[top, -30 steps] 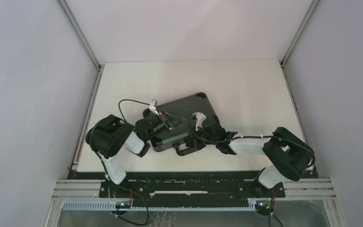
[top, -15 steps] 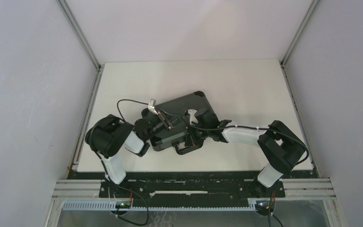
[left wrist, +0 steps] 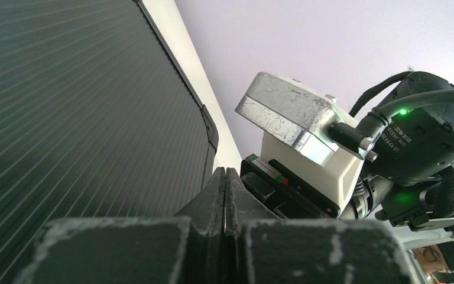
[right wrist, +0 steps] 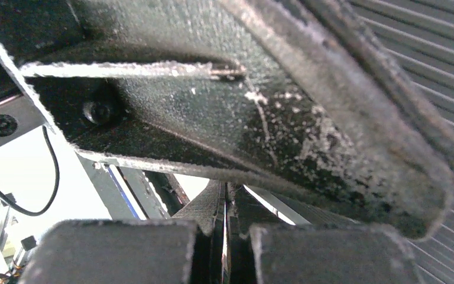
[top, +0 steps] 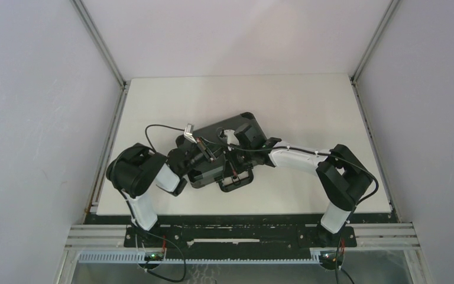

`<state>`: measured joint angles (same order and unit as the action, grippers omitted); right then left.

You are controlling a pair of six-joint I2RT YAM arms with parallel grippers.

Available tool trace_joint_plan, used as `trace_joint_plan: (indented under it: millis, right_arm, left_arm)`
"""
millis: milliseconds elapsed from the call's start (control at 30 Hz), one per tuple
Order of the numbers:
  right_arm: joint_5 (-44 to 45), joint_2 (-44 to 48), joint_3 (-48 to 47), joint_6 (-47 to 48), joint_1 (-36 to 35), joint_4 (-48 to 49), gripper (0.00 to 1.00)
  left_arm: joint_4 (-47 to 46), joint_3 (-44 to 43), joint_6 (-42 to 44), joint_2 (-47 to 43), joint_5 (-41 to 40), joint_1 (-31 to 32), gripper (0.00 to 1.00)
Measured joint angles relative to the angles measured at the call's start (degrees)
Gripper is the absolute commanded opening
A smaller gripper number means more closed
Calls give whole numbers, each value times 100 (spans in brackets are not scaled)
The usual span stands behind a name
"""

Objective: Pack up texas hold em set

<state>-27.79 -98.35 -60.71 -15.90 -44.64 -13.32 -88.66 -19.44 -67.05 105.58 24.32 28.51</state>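
While both arms crowd over it, the black briefcase lies shut on the white table, left of the middle and turned at an angle, its handle toward the near edge. The left gripper has its fingers pressed flat together with nothing between them, pointing along the ribbed lid — whether it touches the lid cannot be told. The right gripper is likewise closed on nothing, its jaws meeting in a thin seam. In the left wrist view the right arm's wrist camera, a scratched silver and white block with a cable plugged in, sits just beyond the left fingertips. Close above the right fingers a scuffed black part fills the view — too near to identify.
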Motion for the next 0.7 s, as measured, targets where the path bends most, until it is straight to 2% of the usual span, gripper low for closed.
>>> trace_joint_plan:
  millis: [167, 267, 333, 500, 600, 700]
  right_arm:
    - [155, 192, 186, 24, 2, 142, 1]
    - [621, 706, 575, 0, 48, 457, 38]
    - [946, 1172, 942, -149, 74, 721, 51]
    - [1762, 2133, 2164, -826, 155, 1812, 52]
    - [2024, 2299, 2955, -1438, 153, 2352, 52]
    - [2181, 2295, 3438, -1987, 133, 2540, 47]
  left_arm:
    - [0, 0, -2, 0, 4, -2, 0]
    - [2, 7, 0, -13, 4, 0, 0]
    - [4, 31, 2, -37, 2, -4, 0]
    - [4, 142, 4, -138, 0, -15, 0]
    - [0, 203, -9, -181, 26, -17, 0]
    - [-2, 205, -31, -184, 46, -22, 0]
